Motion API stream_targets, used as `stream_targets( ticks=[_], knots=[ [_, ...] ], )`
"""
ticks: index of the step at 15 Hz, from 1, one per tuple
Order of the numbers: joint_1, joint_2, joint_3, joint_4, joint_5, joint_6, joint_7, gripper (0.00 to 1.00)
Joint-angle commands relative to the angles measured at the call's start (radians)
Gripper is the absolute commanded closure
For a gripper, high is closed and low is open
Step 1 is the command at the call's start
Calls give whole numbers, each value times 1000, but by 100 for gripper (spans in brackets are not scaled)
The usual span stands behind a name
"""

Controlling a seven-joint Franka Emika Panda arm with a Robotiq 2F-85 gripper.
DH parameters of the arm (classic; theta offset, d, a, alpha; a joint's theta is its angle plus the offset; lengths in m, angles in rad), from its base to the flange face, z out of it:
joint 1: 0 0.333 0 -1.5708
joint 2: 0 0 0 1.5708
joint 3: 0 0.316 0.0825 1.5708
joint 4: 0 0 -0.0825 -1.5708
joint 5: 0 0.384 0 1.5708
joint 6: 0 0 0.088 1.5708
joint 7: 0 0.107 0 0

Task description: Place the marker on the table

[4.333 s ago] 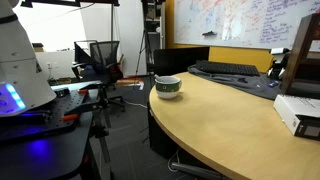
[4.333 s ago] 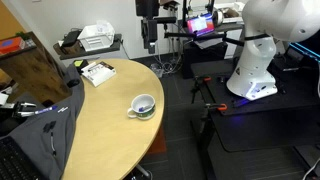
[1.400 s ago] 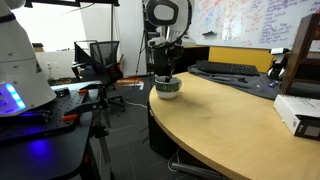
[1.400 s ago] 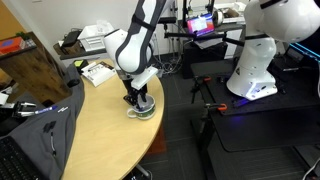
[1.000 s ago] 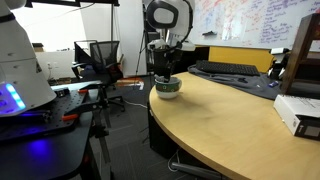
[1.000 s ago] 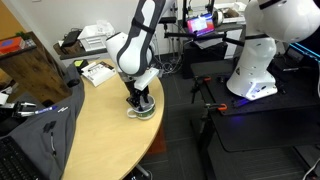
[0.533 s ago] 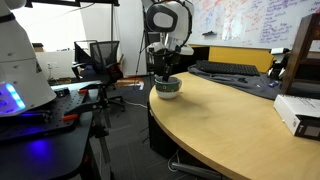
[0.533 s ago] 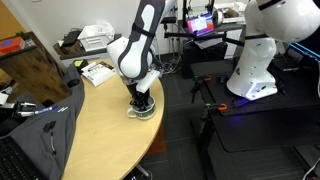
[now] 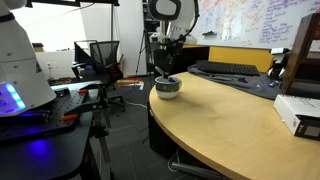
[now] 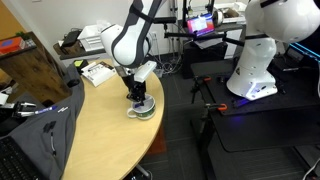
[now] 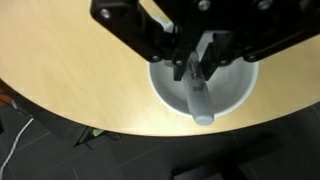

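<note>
— How is the arm [image 10: 130, 45] posed?

— It comes down from above and bends at a thick joint. The wrist points straight down at the table [image 10: 90, 135]. The gripper [image 10: 137, 93] hangs right over the bowl [image 10: 143, 110], which sits near the table's rounded right edge in that exterior view.

— Is the gripper holding anything?

— Yes. In the wrist view its two dark fingers [image 11: 182, 66] press in from the left and right, clamped on the marker [image 11: 199, 96]. They grip it toward its upper part.

— So where is the marker?

— It is in the gripper, above the bowl and not on the tabletop. It hangs roughly upright with the blue end lowest, and that end falls within the bowl's white circle. I cannot tell whether the tip touches the inside of the bowl.

— How close is the gripper to the bowl?

— In an exterior view it is just above the rim, and the fingers are apart from it.

— What is the count?

— There is one arm, one gripper with two fingers, one marker, one bowl and one tan table. Also on the table are one dark keyboard [image 9: 225, 69] at the far side and one white box [image 9: 298, 112] at the near right. Both are well apart from the bowl.
</note>
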Motion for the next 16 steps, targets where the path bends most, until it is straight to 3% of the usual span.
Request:
stream_targets(
  ticks=[1,6,11,14,16],
  knots=[
    [-2,-129,-8,-91,-68,33,-117,94],
    [-38,-257,-26,-211,-66,198,-226,94],
    [-46,-204,-68,-291,-68,564,-109,94],
    [1,-115,-170,-308,-154,688,37,94],
    [116,-36,-336,-295,-213,705,175,94]
  ],
)
